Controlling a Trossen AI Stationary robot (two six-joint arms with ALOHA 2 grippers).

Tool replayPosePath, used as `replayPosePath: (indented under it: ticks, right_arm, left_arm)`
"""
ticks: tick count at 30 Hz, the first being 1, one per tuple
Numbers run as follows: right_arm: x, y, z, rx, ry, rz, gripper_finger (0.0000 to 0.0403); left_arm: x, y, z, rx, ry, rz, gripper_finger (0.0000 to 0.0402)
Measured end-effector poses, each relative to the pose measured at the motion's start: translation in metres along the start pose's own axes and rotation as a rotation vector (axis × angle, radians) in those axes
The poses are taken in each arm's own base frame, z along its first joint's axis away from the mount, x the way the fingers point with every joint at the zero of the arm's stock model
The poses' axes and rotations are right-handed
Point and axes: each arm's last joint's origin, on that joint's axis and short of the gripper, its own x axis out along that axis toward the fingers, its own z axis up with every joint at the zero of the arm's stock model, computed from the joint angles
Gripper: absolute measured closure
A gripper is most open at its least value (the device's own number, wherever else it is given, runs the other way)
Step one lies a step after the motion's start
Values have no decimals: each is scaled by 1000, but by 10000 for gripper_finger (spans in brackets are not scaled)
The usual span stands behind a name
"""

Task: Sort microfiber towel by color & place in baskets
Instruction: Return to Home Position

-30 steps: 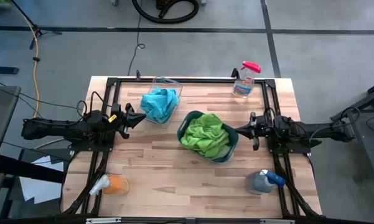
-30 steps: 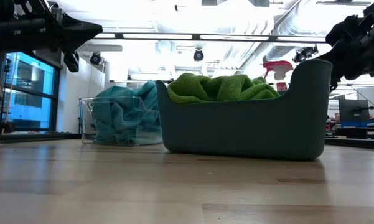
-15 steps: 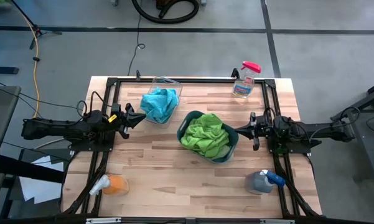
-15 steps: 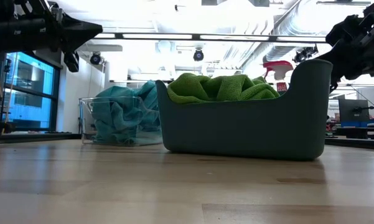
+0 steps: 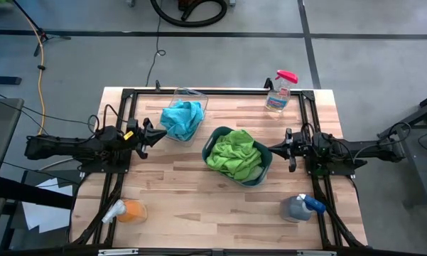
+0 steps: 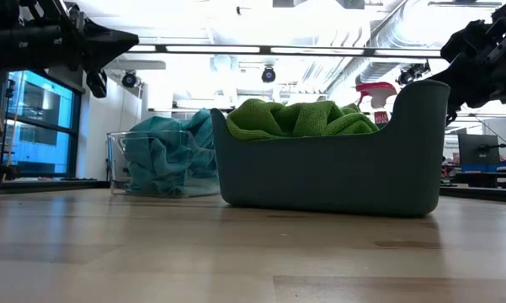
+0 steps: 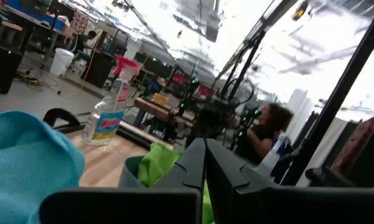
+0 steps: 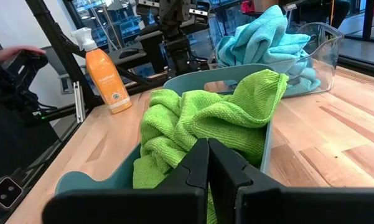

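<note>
Lime green microfiber towels (image 5: 234, 154) are piled in the dark teal-grey basket (image 5: 261, 174) at the table's middle, also seen in the low view (image 6: 299, 118) and the right wrist view (image 8: 199, 115). Turquoise towels (image 5: 182, 117) fill the clear basket (image 5: 197, 94) farther back and to the left, with some spilling over its rim (image 6: 164, 156). My left gripper (image 5: 162, 133) hovers shut, just left of the clear basket. My right gripper (image 5: 271, 148) hovers shut at the grey basket's right rim. Both hold nothing.
A clear spray bottle with a pink top (image 5: 279, 91) stands near the far right corner. An orange bottle (image 5: 126, 211) stands near the left front, and a grey bottle with a blue top (image 5: 300, 207) near the right front. A black metal frame (image 5: 213, 90) borders the table.
</note>
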Motion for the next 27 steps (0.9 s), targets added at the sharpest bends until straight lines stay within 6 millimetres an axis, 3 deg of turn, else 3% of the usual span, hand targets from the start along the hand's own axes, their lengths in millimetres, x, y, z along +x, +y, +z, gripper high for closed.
replayPosePath:
  ticks: [15, 23, 27]
  right_arm:
    - [0, 0, 0, 0, 0, 0, 402]
    - [0, 0, 0, 0, 0, 0, 402]
    - [0, 0, 0, 0, 0, 0, 402]
  left_arm:
    - [-23, 0, -13, 204, 211, -184, 401]
    - [-24, 5, -18, 227, 255, -75, 401]
    - [-24, 5, -18, 157, 256, -59, 401]
